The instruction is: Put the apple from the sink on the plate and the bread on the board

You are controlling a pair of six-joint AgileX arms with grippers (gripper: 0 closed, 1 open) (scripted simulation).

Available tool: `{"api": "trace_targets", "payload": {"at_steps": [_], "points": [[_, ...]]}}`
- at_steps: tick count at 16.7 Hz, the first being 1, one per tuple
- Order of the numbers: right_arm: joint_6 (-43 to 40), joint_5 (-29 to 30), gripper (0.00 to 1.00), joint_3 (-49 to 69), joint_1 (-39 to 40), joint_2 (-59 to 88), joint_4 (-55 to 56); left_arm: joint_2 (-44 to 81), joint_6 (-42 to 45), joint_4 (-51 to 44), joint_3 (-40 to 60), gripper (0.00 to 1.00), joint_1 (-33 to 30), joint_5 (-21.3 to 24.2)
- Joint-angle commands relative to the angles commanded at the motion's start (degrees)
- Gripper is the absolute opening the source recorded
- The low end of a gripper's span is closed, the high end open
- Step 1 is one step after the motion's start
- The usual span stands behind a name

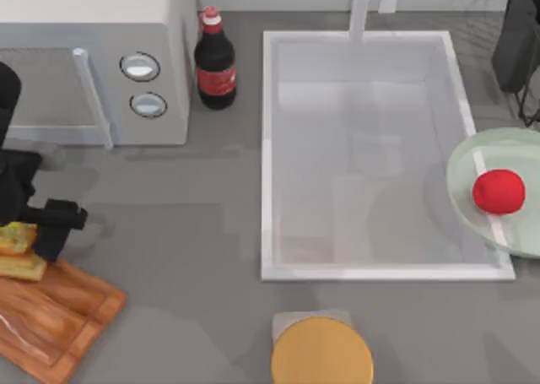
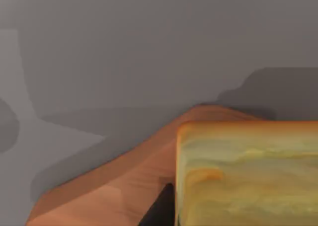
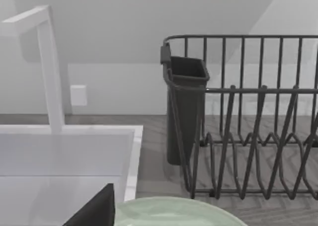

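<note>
So the apple (image 1: 498, 191) sits on the green plate (image 1: 472, 160) right of the sink (image 1: 268, 148); left gripper (image 1: 25, 232) is at the board (image 1: 59, 312) on the desk's left, jaws clamped on the bread (image 1: 18, 249); can't tell about the right jaws.

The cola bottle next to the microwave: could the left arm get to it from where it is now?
Probably yes. The left gripper is at the bread over the board, at the table's left. The cola bottle stands beside the microwave, with bare counter between. It would need to release the bread first.
</note>
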Motion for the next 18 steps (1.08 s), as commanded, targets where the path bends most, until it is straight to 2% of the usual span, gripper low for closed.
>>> {"api": "trace_targets", "payload": {"at_steps": [5,15,18], "points": [[0.0,0.0,1.0,0.0,0.0,0.0,0.0,0.0,0.0,0.0,0.0,0.02,0.0,0.0],[0.0,0.0,1.0,0.0,0.0,0.0,0.0,-0.8,-0.2,-0.6,0.4,0.0,-0.1,0.6],[0.0,0.0,1.0,0.0,0.0,0.0,0.0,-2.2,-0.3,-4.7,3.9,0.0,-0.2,0.6]]}}
